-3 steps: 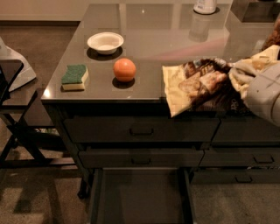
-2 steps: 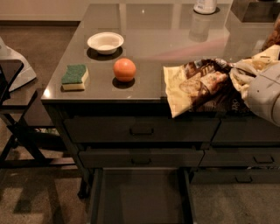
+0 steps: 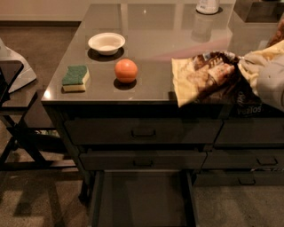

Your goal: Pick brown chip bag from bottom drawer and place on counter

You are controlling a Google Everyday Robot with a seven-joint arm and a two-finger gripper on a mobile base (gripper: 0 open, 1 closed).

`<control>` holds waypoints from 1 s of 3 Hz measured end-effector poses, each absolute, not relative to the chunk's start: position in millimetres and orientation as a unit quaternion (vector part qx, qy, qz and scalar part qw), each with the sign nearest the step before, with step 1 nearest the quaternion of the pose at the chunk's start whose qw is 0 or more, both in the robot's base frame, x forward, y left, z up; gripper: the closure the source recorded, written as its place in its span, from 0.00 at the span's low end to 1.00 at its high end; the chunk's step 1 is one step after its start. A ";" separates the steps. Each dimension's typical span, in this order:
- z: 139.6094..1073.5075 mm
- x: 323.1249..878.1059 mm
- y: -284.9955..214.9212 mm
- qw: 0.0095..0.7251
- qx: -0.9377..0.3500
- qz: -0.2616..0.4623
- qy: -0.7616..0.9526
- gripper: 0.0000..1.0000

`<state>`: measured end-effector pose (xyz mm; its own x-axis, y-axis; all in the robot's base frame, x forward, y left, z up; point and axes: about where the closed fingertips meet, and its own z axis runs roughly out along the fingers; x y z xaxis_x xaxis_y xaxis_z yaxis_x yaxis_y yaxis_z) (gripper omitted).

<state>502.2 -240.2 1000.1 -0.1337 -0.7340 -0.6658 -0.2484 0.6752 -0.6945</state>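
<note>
The floor (image 3: 40,195) is a dim, mottled brown. A dark cabinet stands on it, topped by the counter (image 3: 177,40), a glossy grey-brown surface that reflects the ceiling lights.

Cabinet front, top to bottom:
- Two closed drawers, upper (image 3: 142,131) and middle (image 3: 142,160), each with a handle at its centre.
- The bottom drawer (image 3: 142,199) is pulled out toward the camera. Its plain dark interior is visible.
- More drawer fronts (image 3: 253,133) continue to the right of this stack.

A dark folding stand (image 3: 13,111) sits left of the cabinet, apart from it.

The brown chip bag (image 3: 202,77) is at the counter's front right area, well clear of the bottom drawer. Its cream-yellow left end overlaps the counter's front edge, and its dark brown middle runs right toward the arm. The bag hangs above the surface, held by the gripper.

The gripper (image 3: 242,82) enters from the right edge of the view, over the front right of the counter. It is clamped on the bag's right portion, and the bag crumples where it is held.

Items on the counter:
- A white bowl (image 3: 106,43), left of centre, set back from the front edge.
- A green-topped sponge (image 3: 75,78) near the front left corner.
- An orange (image 3: 126,70) between the sponge and the bag, touching neither.
- A white container (image 3: 207,6) at the far edge, cut off by the top of the view.
</note>
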 end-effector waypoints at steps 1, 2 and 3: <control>1001.2 535.8 -254.3 0.563 -0.327 -0.200 0.732 1.00; 987.7 572.4 -262.9 0.554 -0.316 -0.184 0.748 1.00; 974.4 610.9 -252.1 0.546 -0.315 -0.168 0.757 1.00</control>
